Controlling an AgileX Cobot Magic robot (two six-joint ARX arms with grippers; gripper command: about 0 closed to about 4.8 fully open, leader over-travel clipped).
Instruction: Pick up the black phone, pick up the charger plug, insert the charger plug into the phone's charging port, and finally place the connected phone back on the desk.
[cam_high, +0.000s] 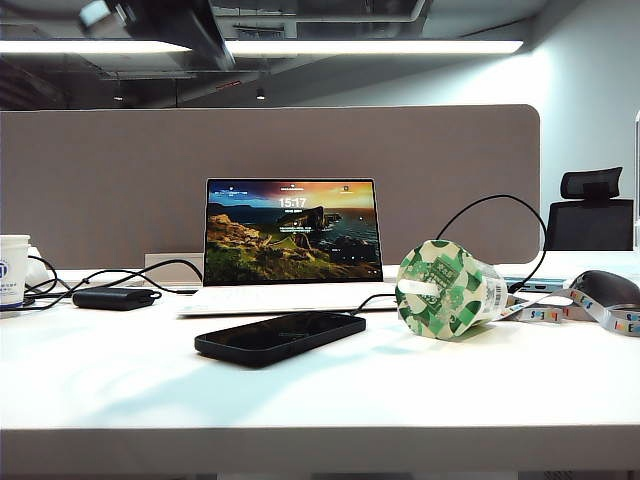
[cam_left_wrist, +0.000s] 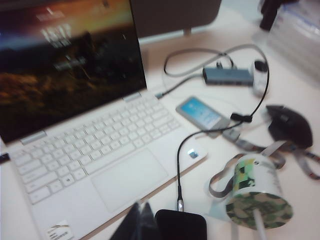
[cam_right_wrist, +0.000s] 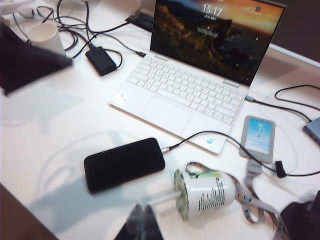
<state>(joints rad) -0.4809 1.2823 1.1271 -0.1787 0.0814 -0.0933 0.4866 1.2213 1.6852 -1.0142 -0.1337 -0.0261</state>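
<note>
Left jaws (cam_left_wrist: 141, 222): closed, nothing between them, raised over the table's (cam_high: 320, 400) front part. Just beside their tips lies one short end of the black phone (cam_left_wrist: 181, 225). The charger plug (cam_left_wrist: 179, 204) sits at that same short edge, its thin black cable running away past the laptop's (cam_left_wrist: 95, 155) corner.

Right jaws (cam_right_wrist: 141, 222): closed and empty too, hovering above the table. The phone lies flat a little beyond their tips; the plug meets its far short end in the right wrist view. The charging port itself is covered by the plug, so seating depth cannot be told.

Step, by judgement: the phone appears connected and back on the table, so the task looks at its end. What remains calls only for both arms to lift clear without snagging the cable.

Containers: the yoghurt cup (cam_right_wrist: 205, 194) lies on its side near the right jaws, foil lid on, straw through it; contents hidden. A white mug (cam_high: 13, 268) stands well off; inside not visible.
</note>
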